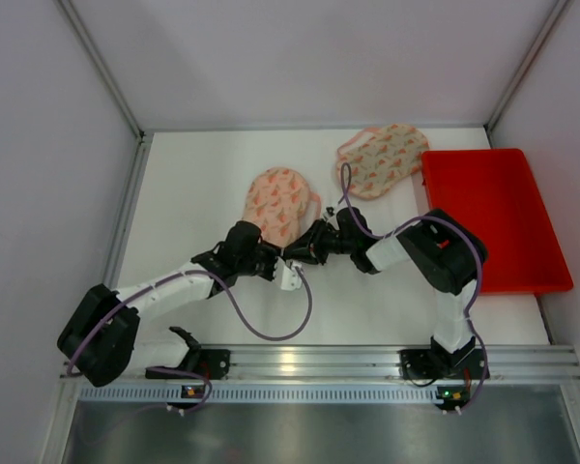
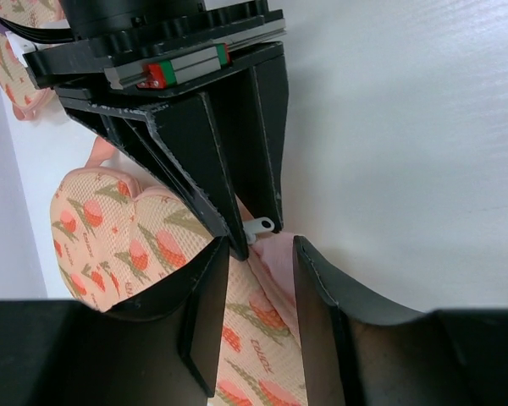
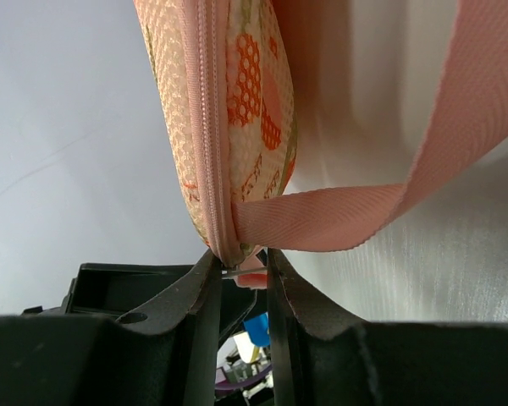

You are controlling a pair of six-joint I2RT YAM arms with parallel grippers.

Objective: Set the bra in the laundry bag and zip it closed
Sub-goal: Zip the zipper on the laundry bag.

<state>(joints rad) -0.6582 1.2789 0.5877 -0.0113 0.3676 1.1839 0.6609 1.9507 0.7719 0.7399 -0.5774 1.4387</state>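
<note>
Mesh laundry bag, peach tulip print (image 1: 278,203), lies mid-table. Right gripper (image 3: 241,272) pinches its metal zipper pull (image 3: 234,272); left gripper (image 2: 261,254) clamps the bag's edge. Keep left anchoring, pull along the zip line, avoid the pink strap (image 3: 381,199).

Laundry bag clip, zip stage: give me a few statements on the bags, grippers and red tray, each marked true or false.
1. Two patterned pouches lie on the table: the laundry bag and a second bag. True.
2. The red tray holds a pouch. False: nothing lies in it.
3. The right gripper pinches the metal zipper pull at the bag's end. True.
4. The left gripper hangs away from the bag. False: its fingers straddle the bag's edge.
5. A pink strap leaves the bag's end. True.
</note>
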